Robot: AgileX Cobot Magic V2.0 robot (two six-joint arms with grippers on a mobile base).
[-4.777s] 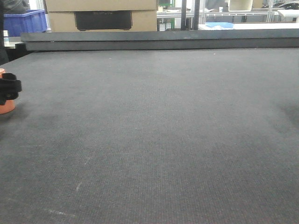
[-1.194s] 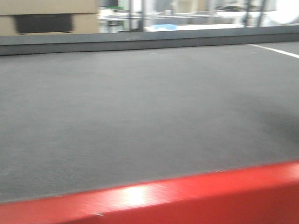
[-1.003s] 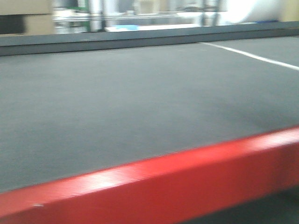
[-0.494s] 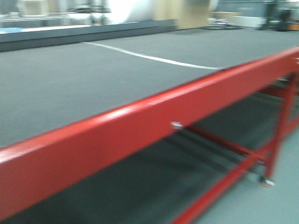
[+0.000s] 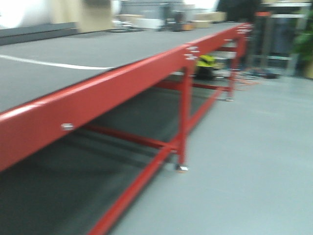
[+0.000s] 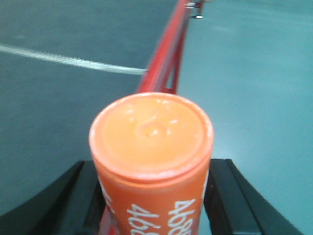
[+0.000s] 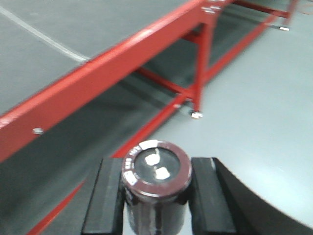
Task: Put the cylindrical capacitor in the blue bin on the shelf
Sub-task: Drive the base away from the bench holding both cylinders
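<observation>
The view has swung off the grey-topped, red-framed bench (image 5: 98, 93) toward grey floor (image 5: 254, 147); the left end effector (image 6: 154, 196) clamps the orange cylindrical capacitor (image 6: 151, 132), the right end effector (image 7: 156, 196) a dark maroon cylinder (image 7: 156, 169).

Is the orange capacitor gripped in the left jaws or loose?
Gripped: the cylindrical capacitor sits between the black jaws of the left gripper, end cap toward the camera.

Industrial workshop, long red steel-framed table (image 5: 112, 87), grey mat top, smooth grey floor (image 5: 254, 147)
</observation>
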